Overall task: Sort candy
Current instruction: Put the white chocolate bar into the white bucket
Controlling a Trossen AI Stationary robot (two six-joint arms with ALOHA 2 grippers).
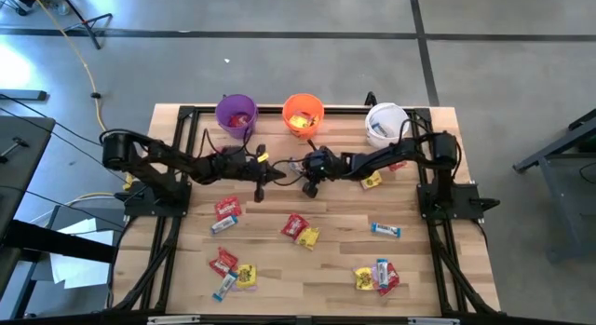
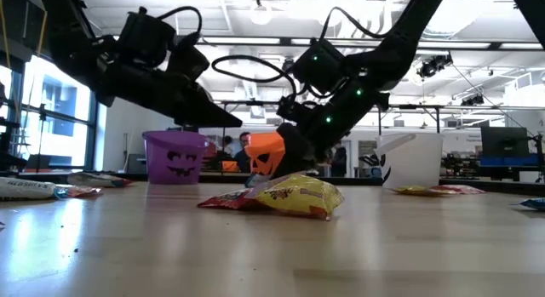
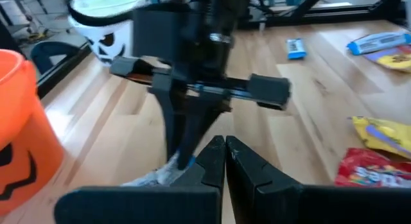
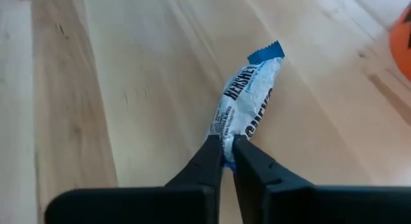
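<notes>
The right claw (image 4: 227,161) is clamped on one end of a blue-and-white bar (image 4: 247,102), which stretches straight ahead of its fingertips along the desk (image 4: 96,89), with the orange bucket (image 1: 303,115) just off to one side. The left claw (image 3: 226,161) sits close opposite the right one, its fingers pressed together on nothing. More candy lies well apart from both claws, among it a red packet (image 1: 227,209) and a yellow packet (image 1: 309,237).
</notes>
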